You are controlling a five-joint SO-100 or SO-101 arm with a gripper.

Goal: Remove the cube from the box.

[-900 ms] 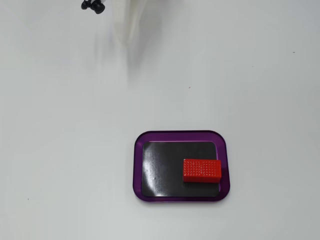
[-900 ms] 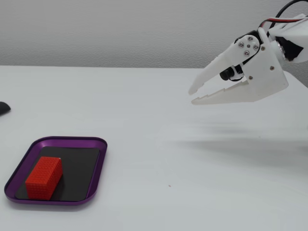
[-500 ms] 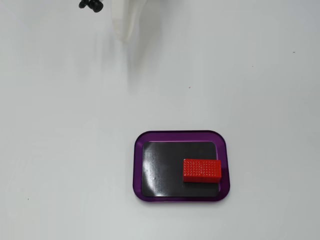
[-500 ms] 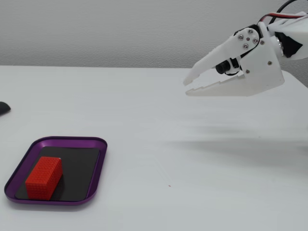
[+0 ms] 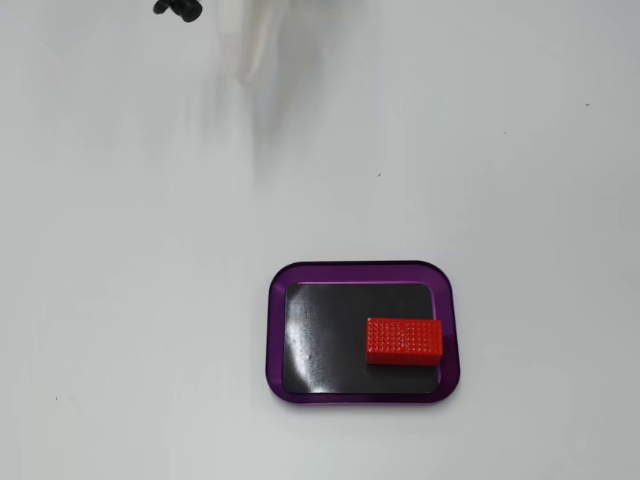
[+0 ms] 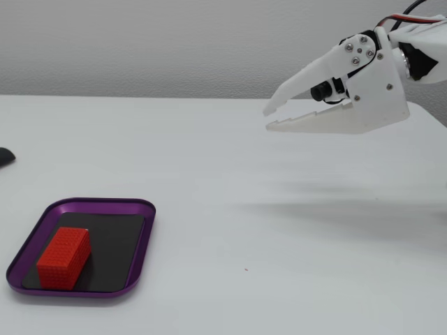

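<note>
The red cube [image 5: 404,340] lies on the black floor of the purple-rimmed box [image 5: 275,330], in its lower right part in a fixed view looking down. From the side, the cube [image 6: 64,257] sits toward the near end of the box [image 6: 98,203]. My white gripper [image 6: 268,119] hangs in the air far to the right of the box and well above the table, its fingers slightly apart and open with nothing between them. From above, only the gripper [image 5: 243,68] tips show, as a pale blur at the top edge.
A small black object [image 5: 178,8] sits at the top edge of the view from above. A dark object [image 6: 4,156] lies at the left edge of the side view. The table [image 6: 230,230] is plain white.
The gripper has risen a little and shifted slightly left in the side view. From above, its tips drew back toward the top edge. Cube and box have not moved.
</note>
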